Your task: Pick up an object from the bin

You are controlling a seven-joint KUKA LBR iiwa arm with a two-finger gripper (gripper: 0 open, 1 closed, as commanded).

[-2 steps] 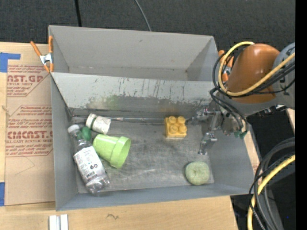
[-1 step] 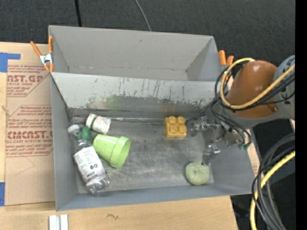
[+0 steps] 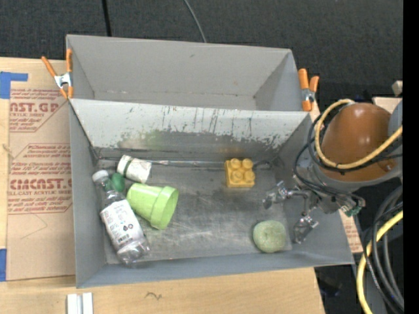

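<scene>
Pale green, rounded, stone-like lump [image 3: 270, 236] lies on the floor of the grey metal bin [image 3: 196, 131] near its front right corner, and just to its right the end effector [image 3: 291, 211] hangs with its two fingers spread apart and nothing between them. Behind the lump, by the back wall, sits a yellow studded toy brick [image 3: 240, 173]. Well to the left lie a light green plastic cup on its side [image 3: 154, 205], a clear plastic bottle with a white label [image 3: 122, 226] and a small white cylindrical container [image 3: 135, 169].

Can't read print on bottle [image 3: 122, 224] label. Can't see right wall of bin [image 3: 177, 70] behind arm [image 3: 353, 139], cut off at right.
</scene>
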